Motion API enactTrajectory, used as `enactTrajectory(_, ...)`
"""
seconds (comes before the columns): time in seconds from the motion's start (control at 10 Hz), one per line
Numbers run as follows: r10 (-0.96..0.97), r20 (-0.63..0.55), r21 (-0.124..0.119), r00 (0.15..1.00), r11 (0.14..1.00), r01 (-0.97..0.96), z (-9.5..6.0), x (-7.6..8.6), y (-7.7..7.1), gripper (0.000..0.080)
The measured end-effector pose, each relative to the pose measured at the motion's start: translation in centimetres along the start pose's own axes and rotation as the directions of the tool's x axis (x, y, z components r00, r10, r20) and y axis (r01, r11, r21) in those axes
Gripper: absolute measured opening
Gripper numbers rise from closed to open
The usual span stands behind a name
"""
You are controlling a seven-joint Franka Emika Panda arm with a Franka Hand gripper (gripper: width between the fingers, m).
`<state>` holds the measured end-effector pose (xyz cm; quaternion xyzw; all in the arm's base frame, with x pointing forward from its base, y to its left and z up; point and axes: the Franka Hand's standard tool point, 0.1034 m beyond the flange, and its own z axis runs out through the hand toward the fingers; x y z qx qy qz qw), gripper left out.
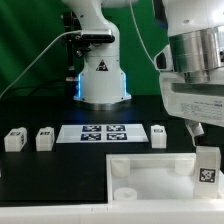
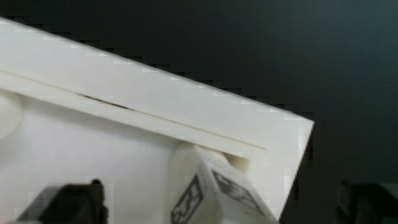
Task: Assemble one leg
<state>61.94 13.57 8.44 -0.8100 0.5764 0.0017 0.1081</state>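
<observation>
From the exterior view, my gripper point(image 1: 203, 135) hangs low at that view's right, right above a leg point(image 1: 207, 166) that stands at the near right corner of the tabletop point(image 1: 140, 178), the large white tray-like piece lying on the black table point(image 1: 30, 185). The leg looks upright, its tag facing the camera. My fingers sit just over its top, but I cannot tell from here whether they clasp it or have let go. Three other legs point(image 1: 14, 139) point(image 1: 44, 138) point(image 1: 159, 135) wait in a row further back, two on the view's left of the marker board point(image 1: 103, 133) and one on its right.

In the wrist view, I look down on the tabletop's corner point(image 2: 169, 115), with its raised rim. The tagged leg point(image 2: 217, 190) shows between my two dark fingertips point(image 2: 71, 202), which stand well apart at either side of it; no contact with the leg is visible, so my grip reads as wide, though the picture is blurred.

I judge the step in hand to be seating this leg at the corner. The next move calls for closing squarely on the leg and turning or pressing it straight down, keeping it from tilting.
</observation>
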Motion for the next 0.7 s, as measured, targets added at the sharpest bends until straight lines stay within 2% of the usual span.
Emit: enactTrajectory(0.7, 0.0, 0.0, -0.001, 1.0, 1.0, 0.0, 0.08, 0.01, 0.05, 0.0649)
